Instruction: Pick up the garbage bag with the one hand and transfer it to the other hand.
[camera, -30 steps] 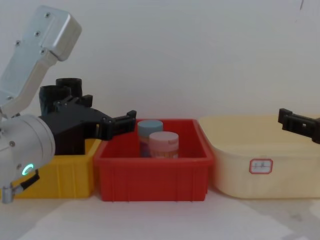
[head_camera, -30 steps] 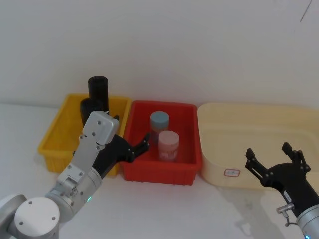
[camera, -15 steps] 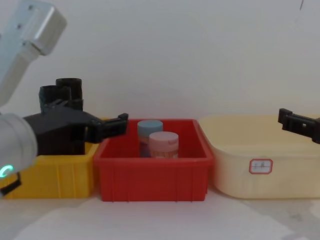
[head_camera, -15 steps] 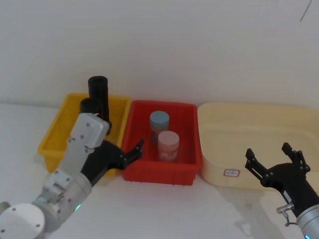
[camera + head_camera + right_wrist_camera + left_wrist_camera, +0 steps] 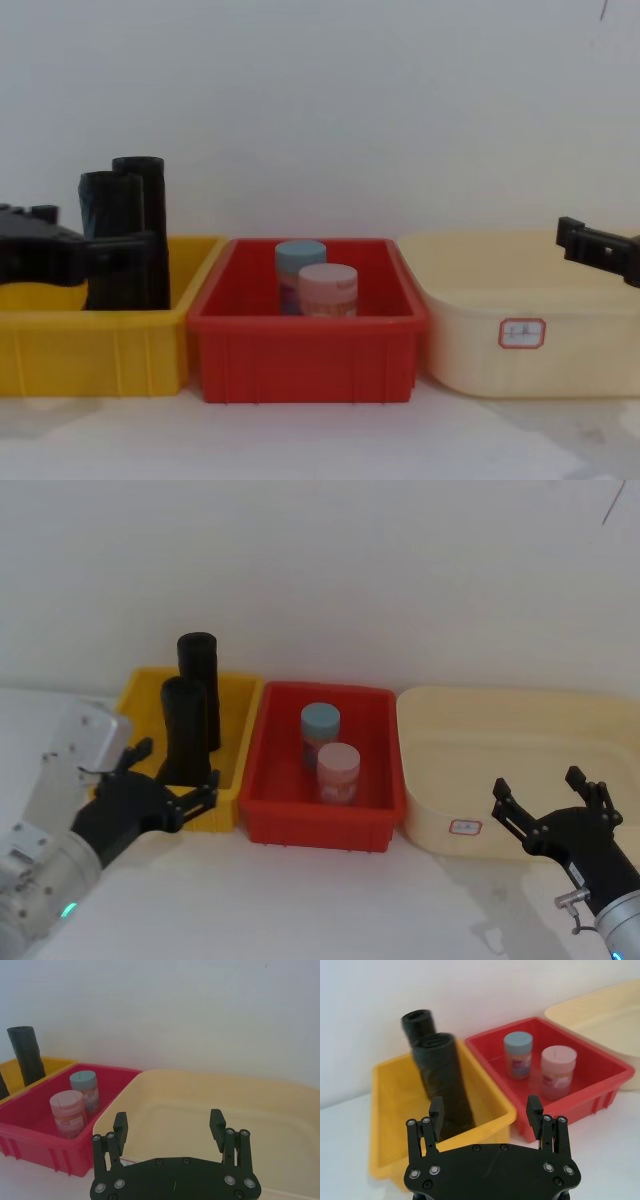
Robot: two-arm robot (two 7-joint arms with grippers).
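One open left hand [image 5: 172, 770], at bin's [image 5: 236, 765] front edge

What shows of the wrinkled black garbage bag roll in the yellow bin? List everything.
The garbage bag is a thick black cylinder of wrinkled plastic film. It stands roughly upright inside the yellow bin, near the bin's right wall and just in front of a slimmer black roll. The bin's rim hides its foot. The open left pincer hangs before the bin, apart from the bag.
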